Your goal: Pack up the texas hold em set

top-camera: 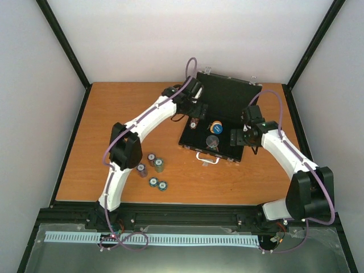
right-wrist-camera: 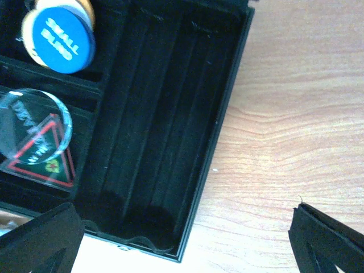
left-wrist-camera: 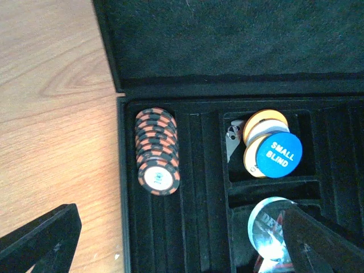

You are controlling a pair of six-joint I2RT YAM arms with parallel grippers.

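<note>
The black case (top-camera: 224, 149) lies open at the back middle of the table, lid (top-camera: 227, 94) raised behind it. A row of orange-and-black chips (left-wrist-camera: 157, 151) lies in its leftmost groove. My left gripper (left-wrist-camera: 179, 244) hovers open above the case's left side, holding nothing. The blue "small blind" disc (left-wrist-camera: 278, 155) rests on yellow discs in a middle pocket. Nearer, a clear round disc (right-wrist-camera: 28, 111) covers a dark triangular token (right-wrist-camera: 48, 162). My right gripper (right-wrist-camera: 185, 244) hangs open and empty over the case's near right corner. Several small chip stacks (top-camera: 154, 162) stand on the table.
The grooves (right-wrist-camera: 165, 114) on the case's right side hold nothing. The white handle (top-camera: 207, 158) sticks out of the case's near edge. The loose chip stacks sit beside the left arm's elbow (top-camera: 126, 149). Black frame posts and white walls enclose the wooden table (top-camera: 114, 114).
</note>
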